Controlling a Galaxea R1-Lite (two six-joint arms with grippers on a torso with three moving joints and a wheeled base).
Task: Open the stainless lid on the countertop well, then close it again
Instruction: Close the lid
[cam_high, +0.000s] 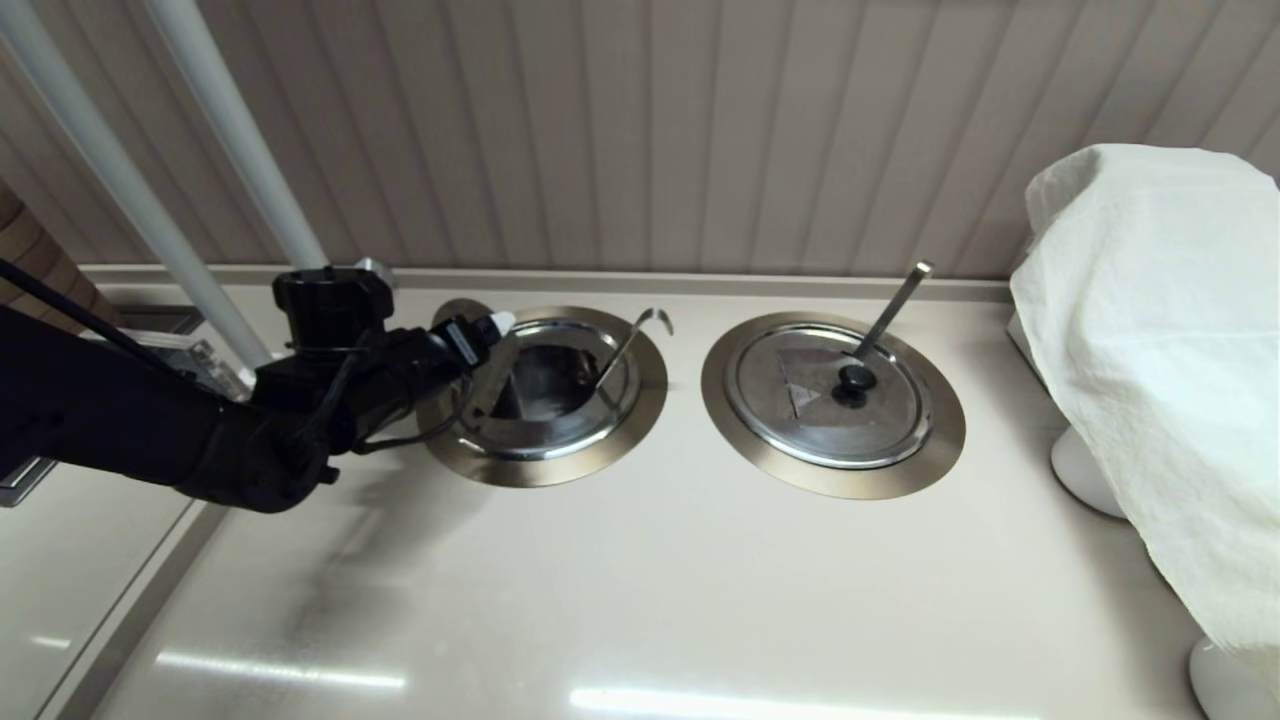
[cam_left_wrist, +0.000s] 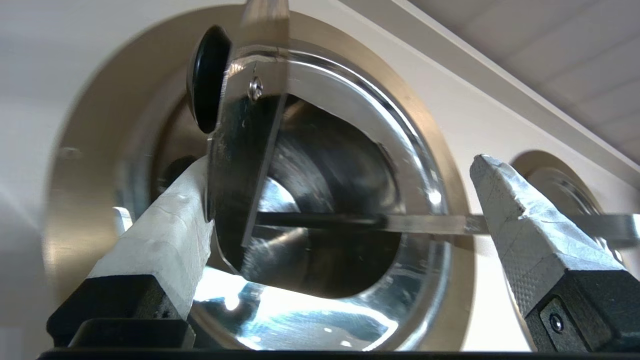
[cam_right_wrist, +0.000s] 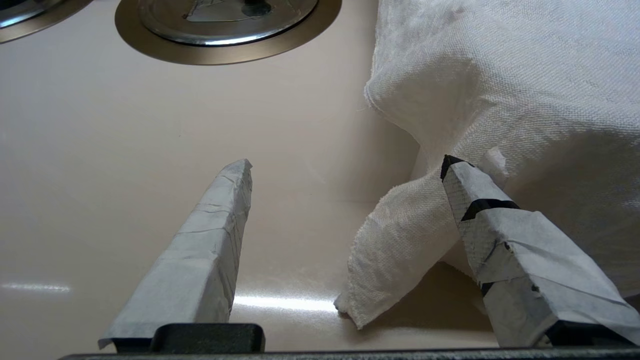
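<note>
Countertop well (cam_high: 556, 468), stainless lid (cam_high: 497, 375) folded upright.

The stainless lid (cam_high: 497, 372) is shiny silver with a black knob (cam_left_wrist: 207, 79). The countertop well (cam_high: 560, 455) has a bronze-grey ring and is dark inside. The table (cam_high: 640, 590) is cream. The cloth (cam_high: 1160, 340) is white.
</note>
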